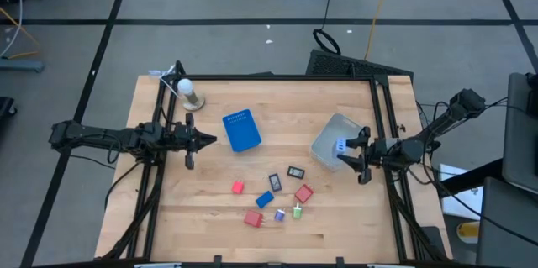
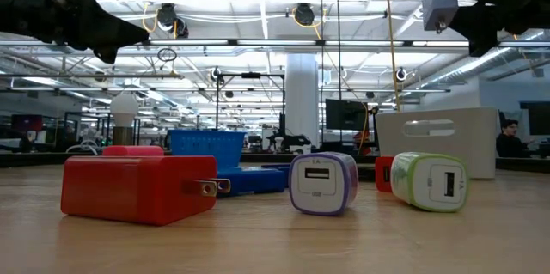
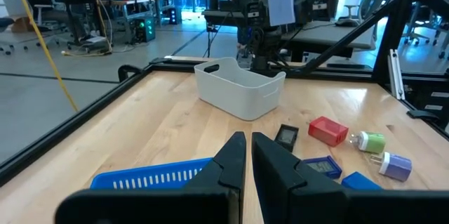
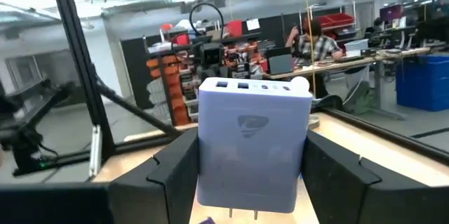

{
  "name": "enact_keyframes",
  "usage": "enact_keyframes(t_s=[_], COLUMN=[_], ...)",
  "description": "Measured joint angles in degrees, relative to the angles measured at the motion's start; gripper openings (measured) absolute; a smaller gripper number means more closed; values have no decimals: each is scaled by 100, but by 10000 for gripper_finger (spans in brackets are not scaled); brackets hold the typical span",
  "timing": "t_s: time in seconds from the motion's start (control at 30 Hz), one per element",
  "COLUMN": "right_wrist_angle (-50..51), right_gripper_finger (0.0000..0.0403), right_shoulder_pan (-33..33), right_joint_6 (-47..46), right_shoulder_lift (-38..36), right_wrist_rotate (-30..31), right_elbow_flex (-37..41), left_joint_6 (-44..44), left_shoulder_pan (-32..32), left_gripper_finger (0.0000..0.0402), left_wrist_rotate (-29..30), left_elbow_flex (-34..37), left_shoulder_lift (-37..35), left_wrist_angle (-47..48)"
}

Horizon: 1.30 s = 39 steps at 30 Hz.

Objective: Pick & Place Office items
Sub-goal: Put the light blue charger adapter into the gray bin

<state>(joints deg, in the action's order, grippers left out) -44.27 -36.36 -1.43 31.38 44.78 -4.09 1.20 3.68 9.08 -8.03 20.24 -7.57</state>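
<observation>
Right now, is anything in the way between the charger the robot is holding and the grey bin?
Nothing visible is. The right end effector holds the pale blue-white block charger above the grey translucent plastic bin, with only open air beneath. The other small pieces lie on the table away from the bin.

Blue tray [image 1: 242, 130] on wooden tabletop [image 1: 210, 201], just ahead of left fingers. Grey bin [image 1: 331, 139] beneath right fingers. White bulb [image 1: 186, 89] behind left fingers.

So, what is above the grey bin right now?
The right hand hangs over the bin, shut on a white charger with its ports showing. The bin's inside is visible in the high view.
</observation>
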Motion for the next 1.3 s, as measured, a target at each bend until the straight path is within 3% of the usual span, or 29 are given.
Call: enact_keyframes(t_s=[0.17,0.33,0.53,0.9,1.13,1.3], right_wrist_angle=[1375,3113,4111,4425,5851,6396], right_gripper_finger=[202,202,202,202,202,202], right_shoulder_pan=[0,44,354,1164,1794,2238], right_joint_6=[20,-659,-1389,-1745,-2846,-3108], right_shoulder_lift=[65,125,197,657,1315,1550], right_wrist_rotate=[84,368,433,-699,-1084,-1380], right_elbow_flex=[-888,-1685,-2233,-2573,-2924,-3218], left_joint_6=[18,54,56,17,0,2], left_shoulder_pan=[0,0,-2,0,-1,0], left_gripper_finger=[26,26,26,26,26,26], left_wrist_rotate=[2,0,2,2,2,0], left_elbow_flex=[0,0,0,0,0,0], left_shoulder_lift=[-1,0,1,-1,1,-1], left_wrist_angle=[2,28,50,52,166,186])
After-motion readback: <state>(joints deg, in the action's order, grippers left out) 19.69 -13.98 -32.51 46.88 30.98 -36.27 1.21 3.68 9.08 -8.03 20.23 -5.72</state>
